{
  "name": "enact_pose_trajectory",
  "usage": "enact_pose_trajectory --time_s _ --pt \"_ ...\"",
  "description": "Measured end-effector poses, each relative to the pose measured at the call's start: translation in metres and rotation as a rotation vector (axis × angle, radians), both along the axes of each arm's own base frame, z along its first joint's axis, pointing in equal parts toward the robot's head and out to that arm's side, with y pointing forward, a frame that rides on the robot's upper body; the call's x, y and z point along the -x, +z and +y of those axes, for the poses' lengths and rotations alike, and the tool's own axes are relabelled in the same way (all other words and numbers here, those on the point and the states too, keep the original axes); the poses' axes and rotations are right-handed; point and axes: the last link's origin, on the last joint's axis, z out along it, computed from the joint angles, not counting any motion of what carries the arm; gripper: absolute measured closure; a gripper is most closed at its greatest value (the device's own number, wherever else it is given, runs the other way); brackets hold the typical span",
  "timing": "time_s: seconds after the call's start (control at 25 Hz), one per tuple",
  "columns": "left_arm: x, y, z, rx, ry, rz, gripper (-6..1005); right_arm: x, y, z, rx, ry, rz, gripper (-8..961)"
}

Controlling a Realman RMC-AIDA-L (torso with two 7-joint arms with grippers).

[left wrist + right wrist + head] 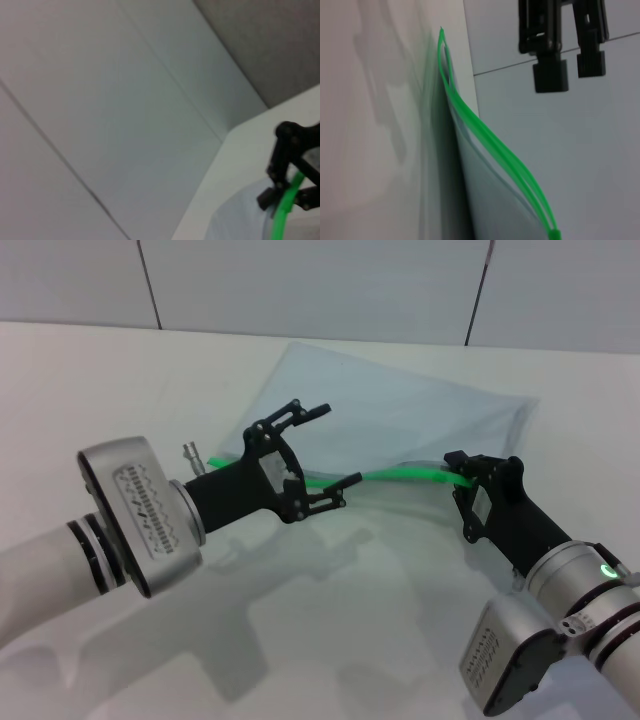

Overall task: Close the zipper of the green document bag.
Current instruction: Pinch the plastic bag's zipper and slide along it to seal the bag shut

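The green document bag (pixel 400 410) lies flat on the white table, a translucent pale pouch. Its zipper (pixel 400 476) is a bright green strip along the near edge, arched up off the table. My right gripper (pixel 458 472) is shut on the strip's right end; the left wrist view shows it (pixel 286 196) with the zipper (pixel 282 210) between its fingers. My left gripper (pixel 332 452) hovers open over the strip's left part, its lower finger (pixel 335 498) beside the strip. The right wrist view shows the zipper (pixel 495 145) parted, with the left gripper (pixel 567 75) open above it.
The white table (pixel 100 380) stretches to a panelled wall (pixel 300 280) at the back. A small metal fitting (pixel 190 453) on the left arm sticks up near the strip's left end.
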Motion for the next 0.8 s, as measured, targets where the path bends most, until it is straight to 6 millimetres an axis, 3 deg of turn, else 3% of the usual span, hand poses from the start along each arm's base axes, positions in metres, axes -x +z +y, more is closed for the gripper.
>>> enact_pose_trajectory --time_s 0.8 --pt "-0.012 -0.021 -0.003 -0.134 -0.316 0.301 152 0.028 -0.009 -0.001 0.040 0.088 0.030 877"
